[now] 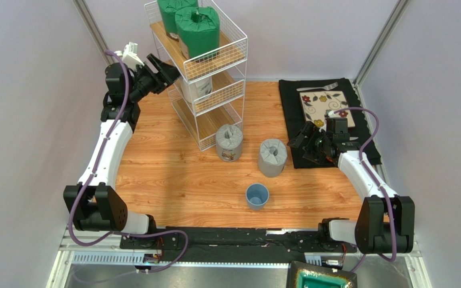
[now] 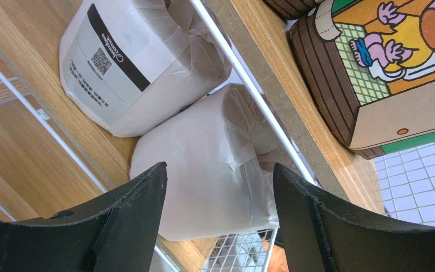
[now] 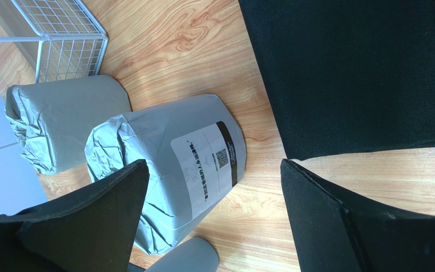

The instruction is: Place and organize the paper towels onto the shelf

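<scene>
The white wire shelf [image 1: 215,102] stands at the back centre. Two green paper towels [image 1: 197,30] sit on its top tier. Two white rolls lie on the middle tier, one with a label [image 2: 123,62] and one nearer [image 2: 214,170]. My left gripper [image 1: 162,71] is open and empty at the shelf's left side, its jaws [image 2: 220,167] apart just short of the nearer white roll. Two grey rolls [image 1: 228,142] [image 1: 272,157] stand on the table in front of the shelf. My right gripper [image 1: 303,143] is open and empty just right of the nearer grey roll [image 3: 174,164].
A blue cup [image 1: 257,195] stands on the table near the front, below the grey rolls. A black mat [image 1: 329,120] with a floral plate [image 1: 326,105] lies at the right. A roll with a cartoon label [image 2: 384,73] shows on the upper tier.
</scene>
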